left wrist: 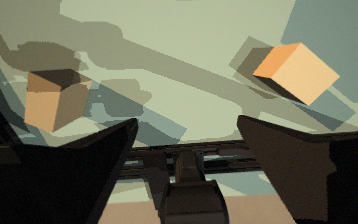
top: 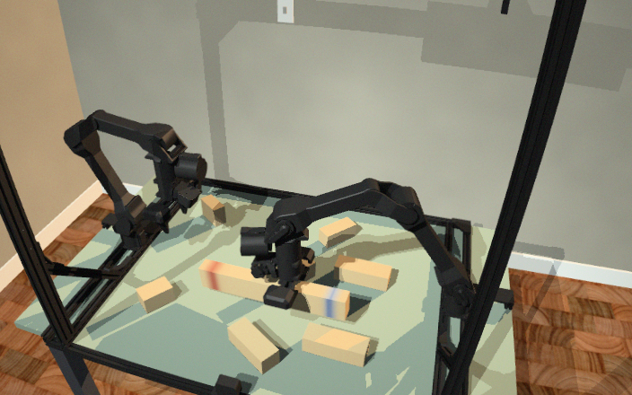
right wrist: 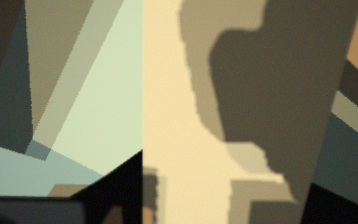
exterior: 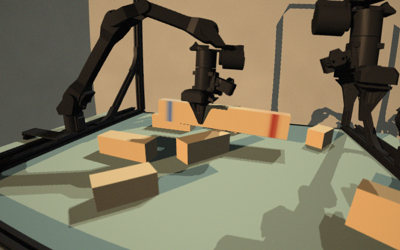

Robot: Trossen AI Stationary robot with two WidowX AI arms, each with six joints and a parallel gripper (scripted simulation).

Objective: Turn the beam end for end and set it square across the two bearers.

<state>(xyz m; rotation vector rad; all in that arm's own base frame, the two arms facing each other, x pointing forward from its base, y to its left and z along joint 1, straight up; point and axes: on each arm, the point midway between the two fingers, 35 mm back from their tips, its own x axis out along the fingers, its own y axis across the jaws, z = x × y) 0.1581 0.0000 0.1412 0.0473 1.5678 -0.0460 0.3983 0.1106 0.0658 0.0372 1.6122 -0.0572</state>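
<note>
"Right jaws (top: pixel 279 295) (exterior: pixel 201 122)?"

"Clamped on the beam (top: pixel 232 279) (exterior: pixel 244 119) (right wrist: pixel 170 100), raised over the bench (top: pixel 186 335) (exterior: pixel 236 200) (left wrist: pixel 185 50) (right wrist: pixel 115 100)."

"Left jaws (top: pixel 162 218) (exterior: pixel 365 141)?"

"Wide, well apart from it. Two blocks lie near them."

"Anything near the right jaws?"

"Several timbers, around and below."

Beam (top: pixel 232 281) in right hand (top: pixel 285 291)
</note>
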